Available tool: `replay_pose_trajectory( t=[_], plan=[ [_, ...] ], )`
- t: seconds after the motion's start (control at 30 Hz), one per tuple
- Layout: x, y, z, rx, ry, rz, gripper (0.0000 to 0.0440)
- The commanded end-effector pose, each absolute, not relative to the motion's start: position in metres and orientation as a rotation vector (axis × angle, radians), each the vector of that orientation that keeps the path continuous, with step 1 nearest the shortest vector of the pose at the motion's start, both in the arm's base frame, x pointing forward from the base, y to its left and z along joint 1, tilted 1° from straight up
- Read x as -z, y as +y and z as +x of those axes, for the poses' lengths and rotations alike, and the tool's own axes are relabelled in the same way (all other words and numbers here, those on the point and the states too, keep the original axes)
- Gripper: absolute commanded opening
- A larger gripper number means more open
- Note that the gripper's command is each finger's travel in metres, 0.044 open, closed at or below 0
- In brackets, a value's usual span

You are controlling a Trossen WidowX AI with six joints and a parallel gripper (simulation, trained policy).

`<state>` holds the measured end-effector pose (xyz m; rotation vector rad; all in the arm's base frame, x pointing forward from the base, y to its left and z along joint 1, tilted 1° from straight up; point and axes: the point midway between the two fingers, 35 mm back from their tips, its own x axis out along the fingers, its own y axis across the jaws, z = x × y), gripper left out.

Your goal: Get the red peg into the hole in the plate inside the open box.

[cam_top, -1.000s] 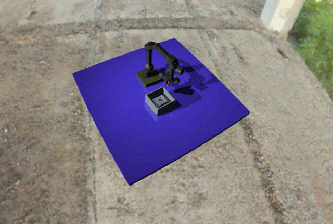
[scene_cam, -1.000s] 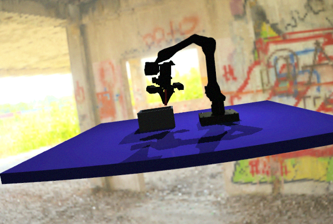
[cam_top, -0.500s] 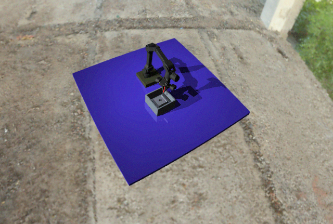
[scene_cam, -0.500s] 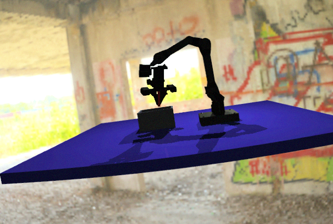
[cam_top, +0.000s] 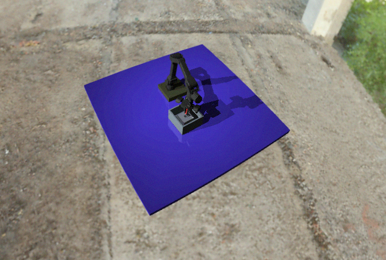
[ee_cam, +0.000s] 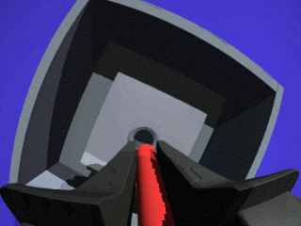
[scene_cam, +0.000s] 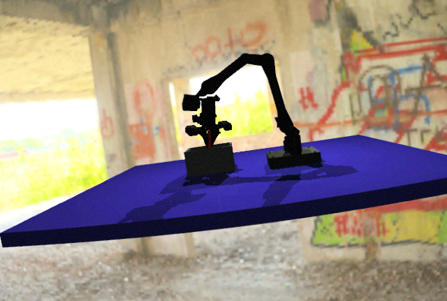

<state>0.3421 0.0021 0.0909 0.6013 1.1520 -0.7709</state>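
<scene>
Top: my gripper (cam_top: 187, 110) (scene_cam: 209, 144) (ee_cam: 146, 147) grips the red peg (cam_top: 186, 111) (scene_cam: 209, 139) (ee_cam: 150, 188) over the box (cam_top: 175, 122) (scene_cam: 209, 162) (ee_cam: 30, 108), my base at eleven o'clock. Exterior: picking done, peg upright near the rim. Wrist: the plate's hole (ee_cam: 143, 137) sits at twelve from the tip; insertion remains.

1. Exterior: strong daylight at nine o'clock and behind my arm (scene_cam: 272, 84); I read as near-black silhouette.
2. Top: my shadow falls toward three o'clock on the blue board (cam_top: 149, 163); sheen beside the box (cam_top: 191, 126).
3. Wrist: box (ee_cam: 35, 94) walls bow outward; interior dark toward one o'clock.
4. Exterior background soft, openings blown out.
</scene>
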Motion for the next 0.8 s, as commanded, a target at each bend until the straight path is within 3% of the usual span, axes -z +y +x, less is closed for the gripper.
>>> replay_pose_trajectory(
  t=[0.0,0.13,0.33,0.43,0.53,0.77],
  plan=[
    [-0.08,-0.001,0.345,0.744,1.183,0.587,0.0],
    [-0.069,-0.003,0.346,0.712,1.223,0.568,0.0014],
    [-0.055,-0.005,0.348,0.687,1.272,0.565,0.0146],
    [-0.06,-0.01,0.354,0.667,1.277,0.545,0.015],
    [-0.065,-0.01,0.361,0.654,1.283,0.55,0.0192],
    [-0.077,-0.008,0.381,0.62,1.307,0.584,0.0371]
  ],
)
